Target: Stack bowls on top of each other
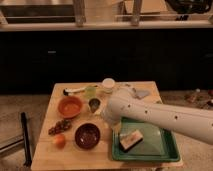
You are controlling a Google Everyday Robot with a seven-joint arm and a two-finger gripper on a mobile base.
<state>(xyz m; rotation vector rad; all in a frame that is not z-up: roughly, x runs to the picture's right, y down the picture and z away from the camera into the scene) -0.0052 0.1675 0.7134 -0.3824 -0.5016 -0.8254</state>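
Observation:
The orange bowl (pixel 70 106) sits on the left part of the wooden table (pixel 100 157). The dark maroon bowl (pixel 88 135) sits in front of it, nearer the table's front edge. The two bowls stand apart, not stacked. My white arm reaches in from the right across the table. Its gripper (pixel 111 111) end is at the table's middle, just right of the small metal cup (pixel 94 104) and above and to the right of the maroon bowl. It holds nothing that I can see.
A green tray (pixel 167 150) with a brown and white block (pixel 130 141) lies at the front right. Grapes (pixel 60 126) and an orange fruit (pixel 59 141) lie at the front left. A green cup (pixel 90 91), a white cup (pixel 108 84) and a white-handled tool (pixel 75 90) stand at the back.

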